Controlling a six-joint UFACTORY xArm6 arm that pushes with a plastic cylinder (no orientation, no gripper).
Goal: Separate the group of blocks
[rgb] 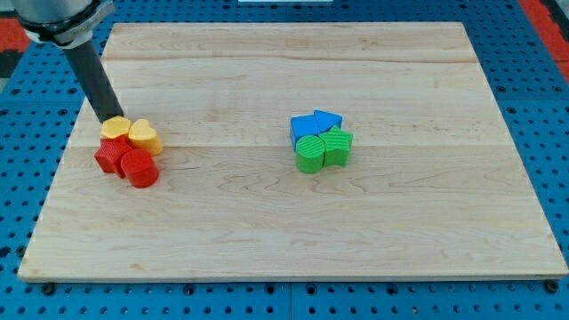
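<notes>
My tip (pixel 113 118) sits at the upper-left edge of the left cluster, touching the yellow block (pixel 115 128). Beside it are a yellow heart (pixel 145 136), a red star (pixel 111 156) and a red cylinder (pixel 140 168), all bunched. Mid-desk (pixel 267 222), well apart: blue cube (pixel 305 126), blue triangle (pixel 327 119), green cylinder (pixel 310 154), green star (pixel 338 146), touching. There is no claw on this arm, only the rod.

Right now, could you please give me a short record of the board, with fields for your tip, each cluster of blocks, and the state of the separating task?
tip: my tip is at the upper edge of the left cluster, at the yellow block
left cluster: yellow block, yellow heart, red star, red cylinder, packed together
centre cluster: blue cube, blue triangle, green cylinder, green star, packed together
surface: wooden board
task state: both clusters not yet separated
</notes>
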